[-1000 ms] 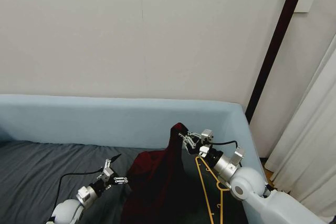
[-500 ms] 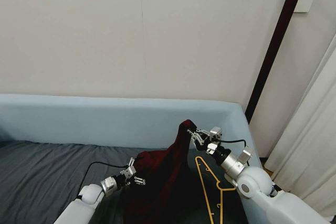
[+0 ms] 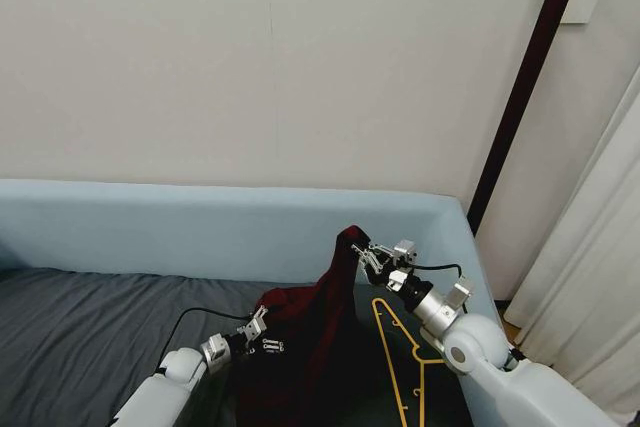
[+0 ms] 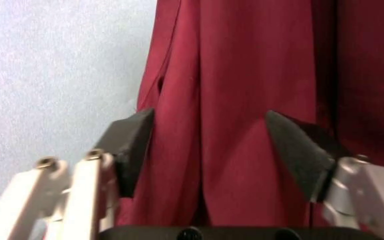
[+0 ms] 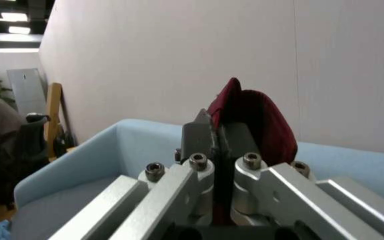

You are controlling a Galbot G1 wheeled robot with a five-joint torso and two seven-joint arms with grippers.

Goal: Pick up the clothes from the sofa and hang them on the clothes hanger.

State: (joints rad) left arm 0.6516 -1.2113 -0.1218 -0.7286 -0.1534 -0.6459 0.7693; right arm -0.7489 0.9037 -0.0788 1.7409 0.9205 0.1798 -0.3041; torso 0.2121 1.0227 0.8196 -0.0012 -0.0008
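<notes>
Right gripper clamping red garment by its peak, holding it up near sofa right corner. Left gripper, jaws released, straddling hanging fold: best closing squarely, avoiding yellow hanger.

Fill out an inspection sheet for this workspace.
Surface: light blue sofa with a dark grey seat cover.
Job's things: red garment held up by its top; yellow hanger lying on the seat beside it.
Clutter: nothing seen.
Grippers: right gripper shut on the garment's top edge; left gripper open, a garment fold between its fingers.
Cables: left wrist cable and right wrist cable, both black.
Surroundings: plain wall, dark pole, white curtain.
</notes>
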